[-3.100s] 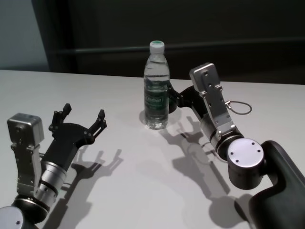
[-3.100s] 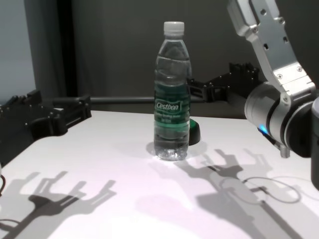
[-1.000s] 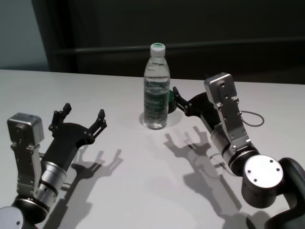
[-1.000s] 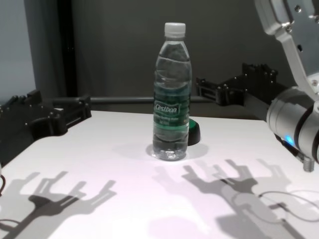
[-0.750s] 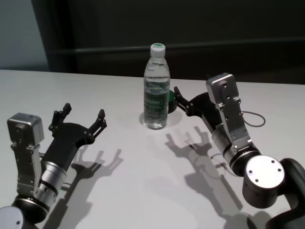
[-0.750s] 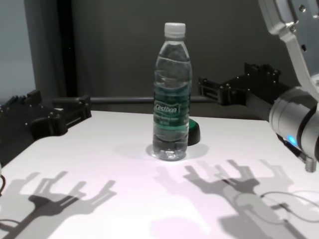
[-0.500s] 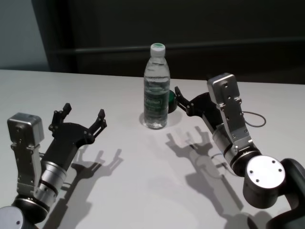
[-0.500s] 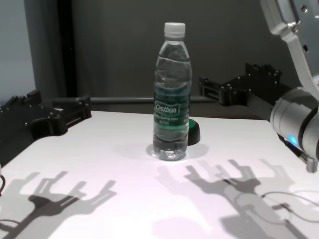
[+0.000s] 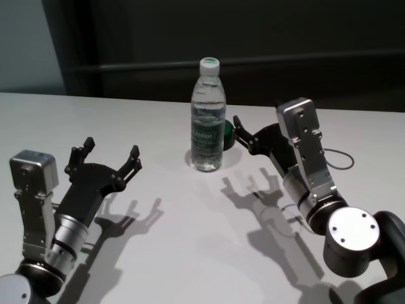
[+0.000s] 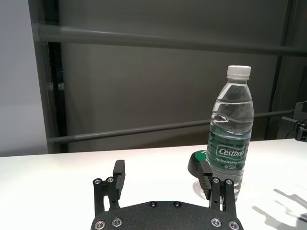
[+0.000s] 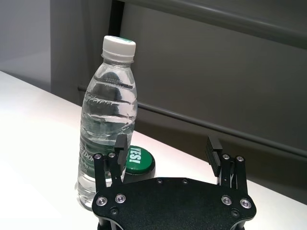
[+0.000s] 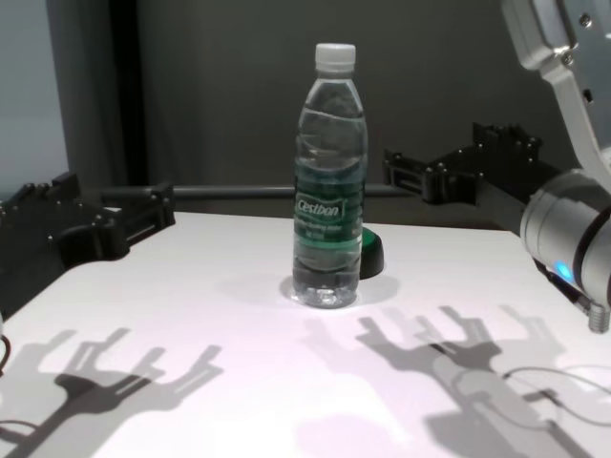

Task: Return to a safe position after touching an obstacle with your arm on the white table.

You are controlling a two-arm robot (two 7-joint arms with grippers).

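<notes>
Standing upright mid-bench, the water bottle (image 9: pixel 207 117) has nothing touching it | green-topped dome (image 9: pixel 226 133) just behind it to the right | right tool (image 9: pixel 243 135) hangs beside the bottle, clear of it, fingers apart and empty | left tool (image 9: pixel 107 159) well off to the left above the white bench (image 9: pixel 190 240), fingers spread, empty

The water bottle (image 12: pixel 328 181) stands upright on the white table (image 12: pixel 239 382), the right gripper (image 12: pixel 406 172) just beside it, apart.
</notes>
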